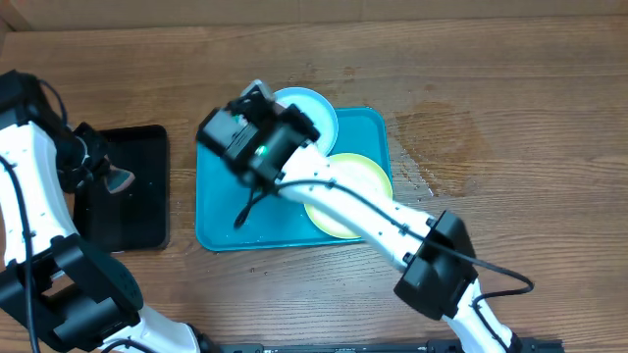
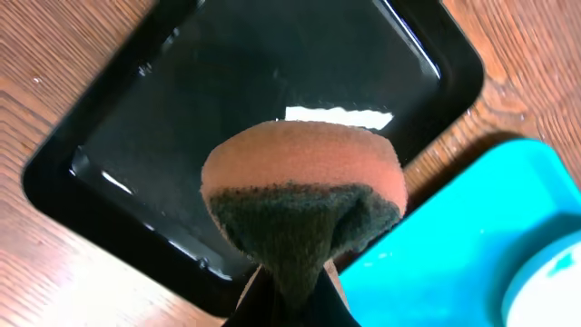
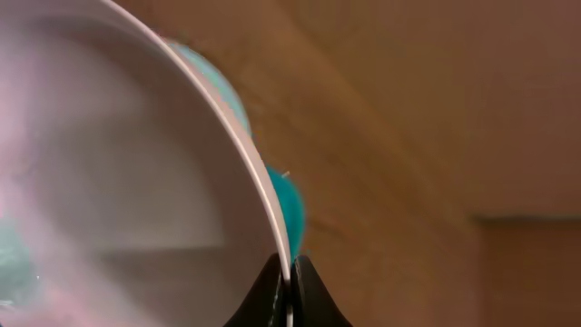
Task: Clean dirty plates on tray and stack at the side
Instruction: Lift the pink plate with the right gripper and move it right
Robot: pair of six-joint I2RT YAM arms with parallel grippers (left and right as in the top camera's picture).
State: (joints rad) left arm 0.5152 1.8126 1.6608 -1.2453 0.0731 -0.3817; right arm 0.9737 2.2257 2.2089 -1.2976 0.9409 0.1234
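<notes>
Brown wooden tabletop point(image 1: 510, 118) is seen all round, with the turquoise tray point(image 1: 221, 211) set at its middle. Above the middle of the tray's far edge, the white plate point(image 3: 136, 182) is pinched by its rim between the closed fingers of the right gripper point(image 3: 290, 272). The light blue plate point(image 1: 312, 108) and the yellow-green plate point(image 1: 358, 176) are seen lying in the tray. The right arm point(image 1: 392, 221) is stretched across from the near right. A sponge point(image 2: 304, 182) is clamped by the left gripper point(image 2: 290, 295) over the black tray point(image 2: 227, 73).
</notes>
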